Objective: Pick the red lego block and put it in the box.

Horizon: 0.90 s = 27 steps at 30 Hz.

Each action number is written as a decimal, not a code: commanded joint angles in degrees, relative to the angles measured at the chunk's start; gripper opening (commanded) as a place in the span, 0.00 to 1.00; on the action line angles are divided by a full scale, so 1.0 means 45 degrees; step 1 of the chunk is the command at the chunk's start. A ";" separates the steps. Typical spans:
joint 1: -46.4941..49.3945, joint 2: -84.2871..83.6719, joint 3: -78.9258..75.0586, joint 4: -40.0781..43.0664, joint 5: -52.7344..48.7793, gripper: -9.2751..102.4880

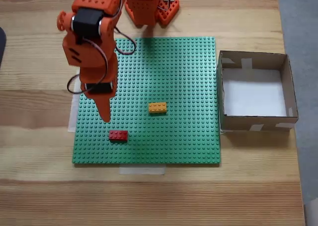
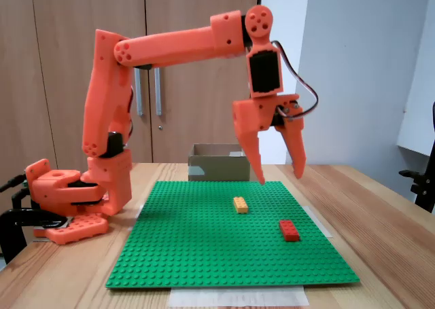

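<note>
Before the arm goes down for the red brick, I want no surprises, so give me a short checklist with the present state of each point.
1. Hand open: ok, its fingers stand spread apart with nothing between them.
2. Red lego block free to take: ok, it lies alone on the green baseplate, apart from the yellow brick.
3. Hand above the block: not ok, in both fixed views it hangs in the air off to one side of the block, not over it.
4. Box ready: ok, its white floor is bare.
5. Way to the box: ok, nothing stands between baseplate and box.
6. Fingers in line with the block's long sides: cannot tell.
</note>
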 commanded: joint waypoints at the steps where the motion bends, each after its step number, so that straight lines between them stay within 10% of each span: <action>1: -0.0156 -0.0137 -0.0488 -0.0137 0.0137 0.33; 27: -0.0449 -0.1953 0.0176 -0.2676 0.1367 0.34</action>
